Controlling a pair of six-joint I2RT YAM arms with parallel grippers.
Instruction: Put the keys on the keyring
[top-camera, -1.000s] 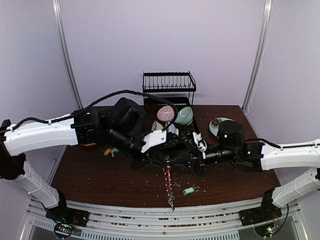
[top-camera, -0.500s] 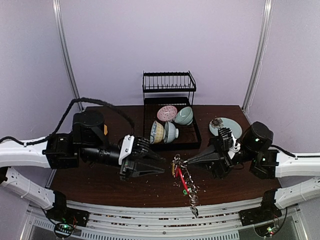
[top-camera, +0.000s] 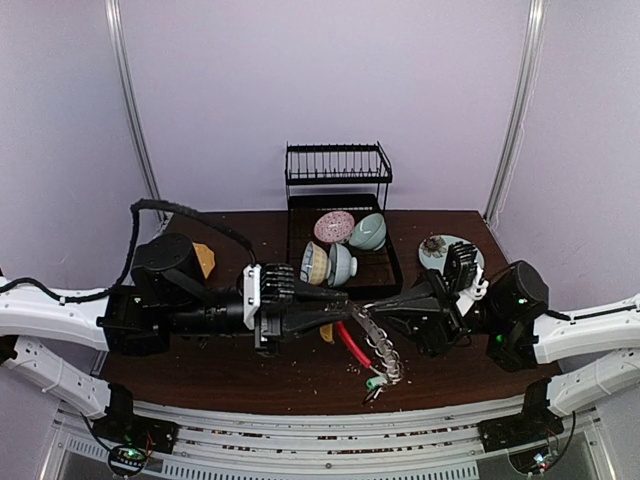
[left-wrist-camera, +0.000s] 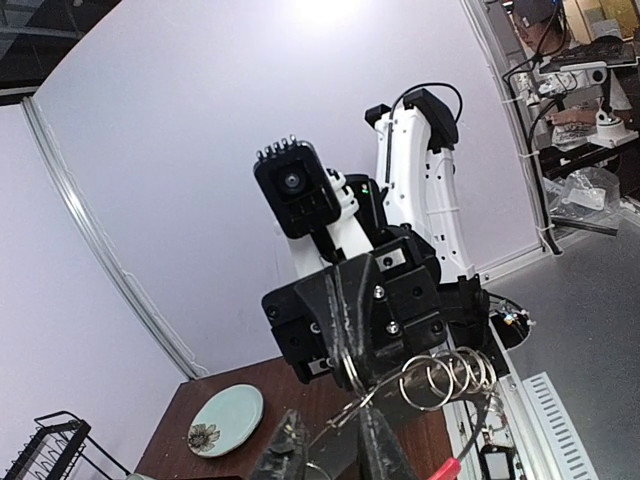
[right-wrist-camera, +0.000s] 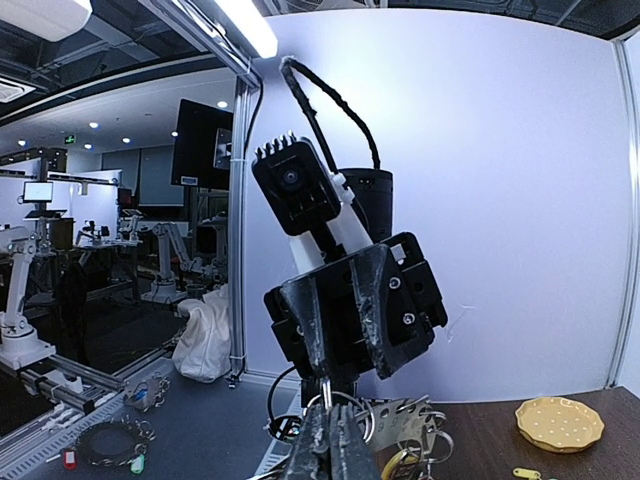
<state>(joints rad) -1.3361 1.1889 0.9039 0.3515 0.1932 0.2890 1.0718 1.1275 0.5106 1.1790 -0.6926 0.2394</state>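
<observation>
The keyring hangs above the table between my two grippers, its red sleeve slanting down to a bunch of split rings. My right gripper is shut on a ring at its top. My left gripper faces it tip to tip, fingers slightly apart with the keyring's wire running between them. Several small split rings are threaded on the wire. Silver keys and a yellow tag dangle under the ring. A green-tagged key shows at the ring's lower end; whether it hangs or lies there is unclear.
A black dish rack stands at the back, and before it a black tray holds several bowls. A teal flowered plate lies at the right, a yellow disc at the left. Crumbs dot the table's front.
The left gripper drew back from the hanging keyring. In the last half second the grippers closed in on each other, and the left one now reaches the ring's top.
</observation>
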